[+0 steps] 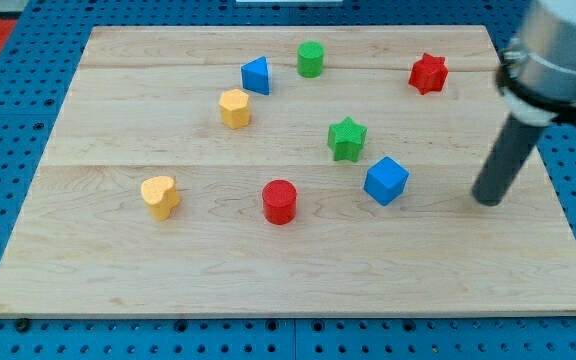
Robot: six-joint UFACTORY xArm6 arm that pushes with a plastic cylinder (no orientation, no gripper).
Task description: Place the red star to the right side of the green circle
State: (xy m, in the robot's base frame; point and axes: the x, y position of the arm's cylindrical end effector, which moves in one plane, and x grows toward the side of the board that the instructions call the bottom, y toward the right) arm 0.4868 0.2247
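The red star [428, 73] lies near the board's top right. The green circle [310, 58], a short cylinder, stands at the view's top centre, well to the left of the star. My tip [487, 200] rests on the board at the view's right, below and right of the red star, touching no block. The nearest block to it is the blue cube [385, 180], to its left.
A blue triangular block [256, 75] and a yellow hexagon [234, 107] lie left of the green circle. A green star [347, 138] sits mid-board, a red cylinder [279, 201] below it, a yellow heart [159, 196] at the left. The wooden board [118, 280] lies on a blue pegboard.
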